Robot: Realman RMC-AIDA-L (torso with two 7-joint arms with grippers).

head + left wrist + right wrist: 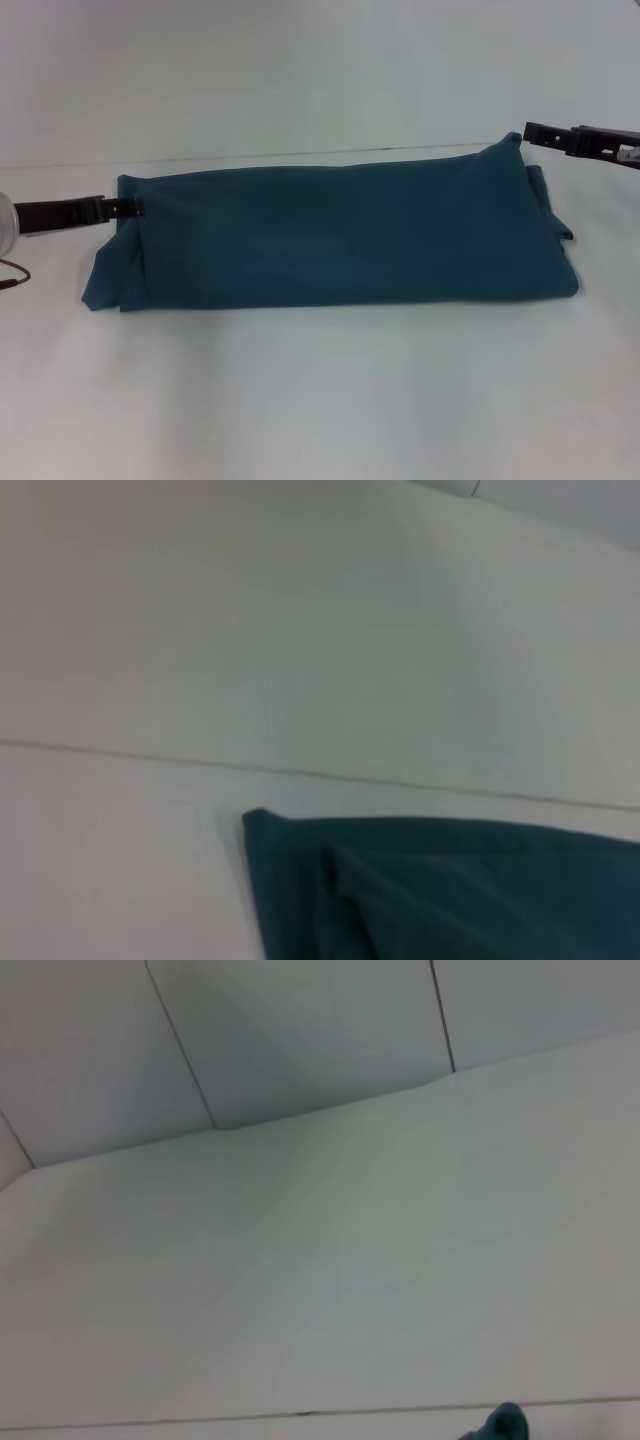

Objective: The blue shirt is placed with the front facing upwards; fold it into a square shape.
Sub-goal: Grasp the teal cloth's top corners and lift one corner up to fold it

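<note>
The blue shirt (330, 240) lies on the white table (320, 400) as a long, wide band, plain teal side up; no lettering or neck label shows. My left gripper (137, 207) is at the band's far left edge, open over the cloth. My right gripper (526, 133) is at the far right corner, open beside the cloth, which rises to a peak at it. A folded corner of the shirt shows in the left wrist view (450, 890). A small tip of the shirt shows in the right wrist view (500, 1426).
A thin dark cable (12, 276) and a pale round part (5, 225) sit at the left edge. A seam in the table runs just behind the shirt, with more white table beyond it.
</note>
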